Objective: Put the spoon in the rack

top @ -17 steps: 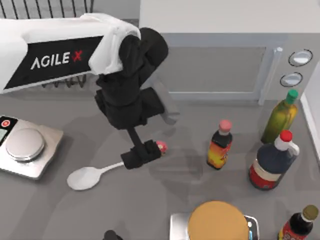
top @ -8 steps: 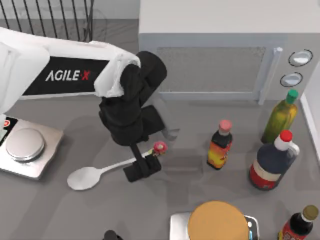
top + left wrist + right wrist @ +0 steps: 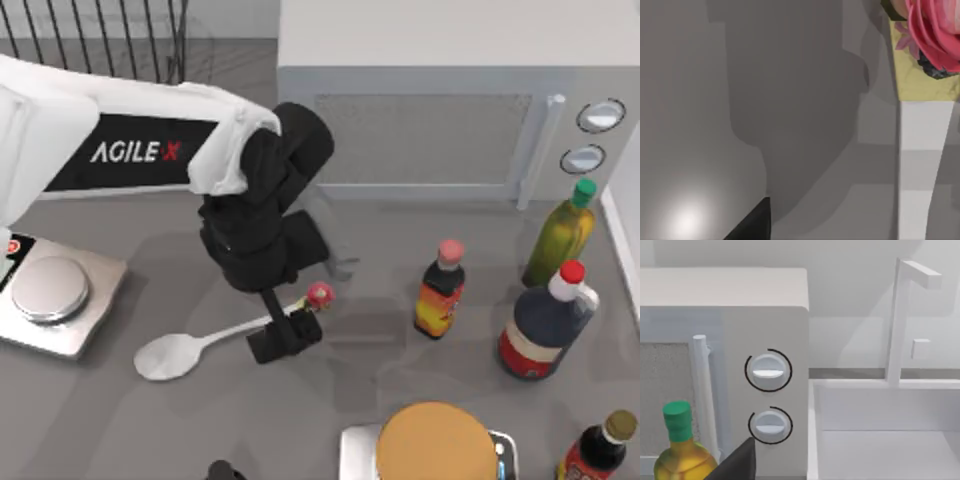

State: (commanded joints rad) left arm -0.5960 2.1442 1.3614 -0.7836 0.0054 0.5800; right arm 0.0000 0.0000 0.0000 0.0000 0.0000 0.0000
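Note:
The white spoon [image 3: 190, 348] lies flat on the grey table, its bowl toward the left and its red-pink knob [image 3: 320, 294] toward the right. My left gripper [image 3: 285, 335] is low over the handle, just short of the knob, and is open. In the left wrist view the handle [image 3: 920, 165] and the pink knob [image 3: 935, 30] lie on the table beside one dark fingertip [image 3: 752, 225]. The black wire rack [image 3: 100, 35] stands at the far left corner, behind the left arm. My right gripper [image 3: 735, 465] is parked, facing the microwave.
A microwave [image 3: 430, 110] fills the back. A scale [image 3: 50, 295] sits on the left. Right of the spoon stand a small sauce bottle [image 3: 440, 290], an oil bottle [image 3: 560, 235] and a dark jug [image 3: 545, 325]. A second scale with a bun [image 3: 435, 445] is at the front.
Since a second ago the left arm has dropped lower and its gripper has slid slightly nearer along the handle, baring the knob. The spoon stays put. Nothing moved in the last half second.

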